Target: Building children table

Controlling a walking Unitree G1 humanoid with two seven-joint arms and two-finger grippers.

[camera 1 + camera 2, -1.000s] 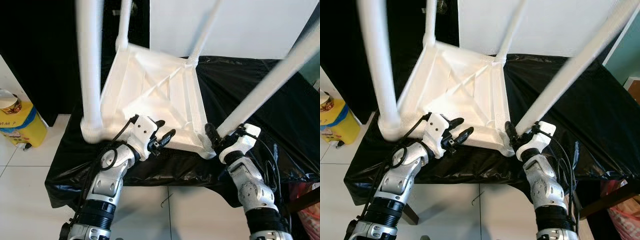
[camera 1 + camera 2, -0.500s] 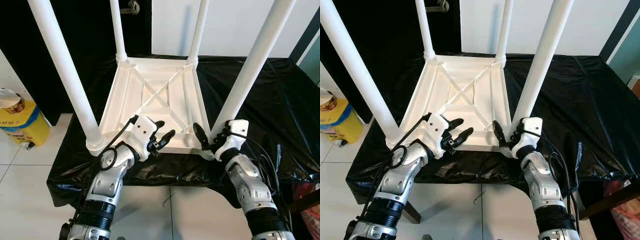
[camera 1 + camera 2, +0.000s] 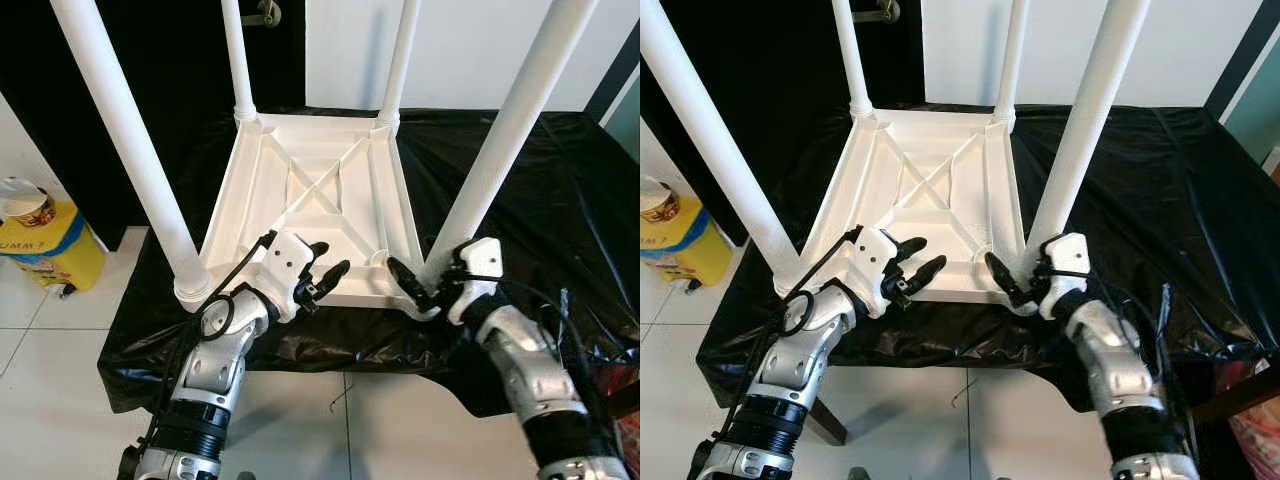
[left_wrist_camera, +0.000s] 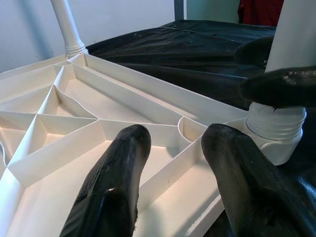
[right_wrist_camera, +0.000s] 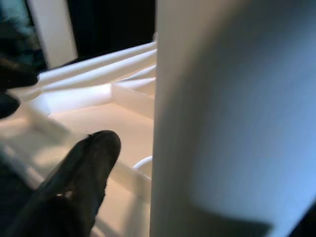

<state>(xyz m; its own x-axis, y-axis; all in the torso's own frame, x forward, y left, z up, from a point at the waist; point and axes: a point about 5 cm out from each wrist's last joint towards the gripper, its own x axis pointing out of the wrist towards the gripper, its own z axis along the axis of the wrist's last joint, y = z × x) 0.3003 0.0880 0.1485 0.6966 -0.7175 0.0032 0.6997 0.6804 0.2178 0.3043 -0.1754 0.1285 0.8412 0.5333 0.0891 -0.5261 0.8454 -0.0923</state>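
The white children's table [image 3: 320, 190] lies upside down on a black-covered surface [image 3: 570, 200], its legs pointing up. My left gripper [image 3: 331, 257] hovers open over the near edge of the ribbed underside [image 4: 74, 98], with nothing between its fingers [image 4: 113, 182]. At the foot of the near right leg [image 3: 490, 160] is my right gripper [image 3: 415, 275]. One black finger [image 5: 84, 173] stands a little apart from that leg [image 5: 232, 113], and the other is hidden behind it.
A yellow container [image 3: 45, 245] stands on the white tiled floor at the left. The black cover hangs over the front edge [image 3: 330, 345]. The near left leg [image 3: 130, 150] rises close to my left arm. A white wall [image 3: 480, 50] is behind.
The table was tilted to the right a second ago and now rests flat. My right arm has shifted to the right at the leg's foot. The left gripper has stayed put.
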